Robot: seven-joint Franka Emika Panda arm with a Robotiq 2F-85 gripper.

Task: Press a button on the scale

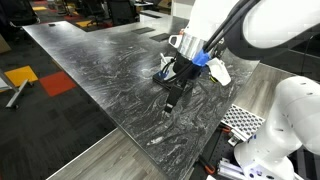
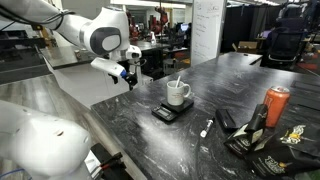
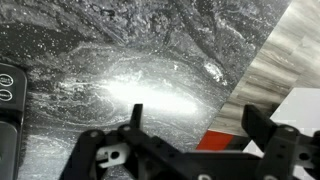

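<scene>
Wrist view: pincer (image 3: 195,128) spread wide, holding nothing, scale off to one side.
At that view's left edge, clear of the fingertips, shows a black slab with round buttons (image 3: 7,86), likely the scale. In an exterior view the one squarish scale (image 2: 160,115) lies low beyond the pincer, one white cup (image 2: 177,93) on it and one orange can (image 2: 275,103) farther off.

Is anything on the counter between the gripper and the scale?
No. In an exterior view, the marbled counter between the gripper and the scale is bare.
</scene>
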